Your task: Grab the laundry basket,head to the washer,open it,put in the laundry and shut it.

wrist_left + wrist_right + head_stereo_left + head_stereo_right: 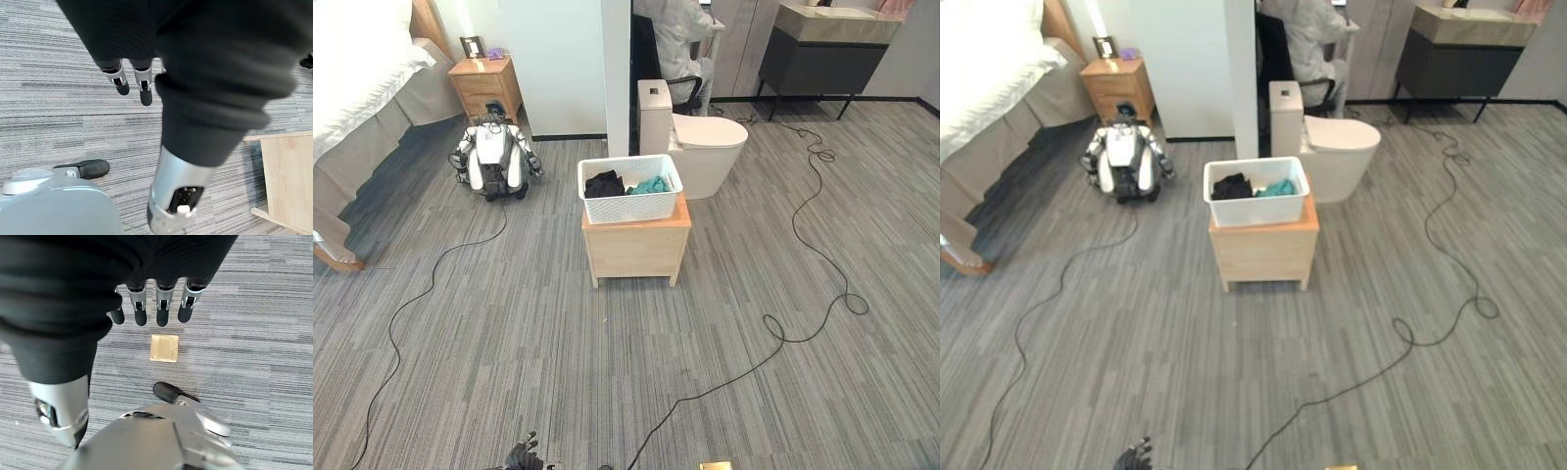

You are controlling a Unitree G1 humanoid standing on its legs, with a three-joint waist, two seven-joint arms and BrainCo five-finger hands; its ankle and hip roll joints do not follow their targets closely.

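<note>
**Basket waits on the stand, both hands hanging empty**

The white laundry basket (630,189), holding black and teal clothes, sits on a wooden stand (636,248) mid-room. Left hand (132,81) and right hand (151,308) hang relaxed, fingers straight. No writing is legible.

Both hands hang low and empty, fingers relaxed.

The left hand (132,78) points down toward the floor, its silver, dark-tipped fingers (145,88) loosely straight and its thumb (171,196) set apart nearer the camera; it holds nothing. The right hand (151,303) hangs the same way, its fingers (164,311) in an even row, slightly bent, its thumb (61,416) apart, gripping nothing. Dark ribbed covers wrap both wrists.
</note>
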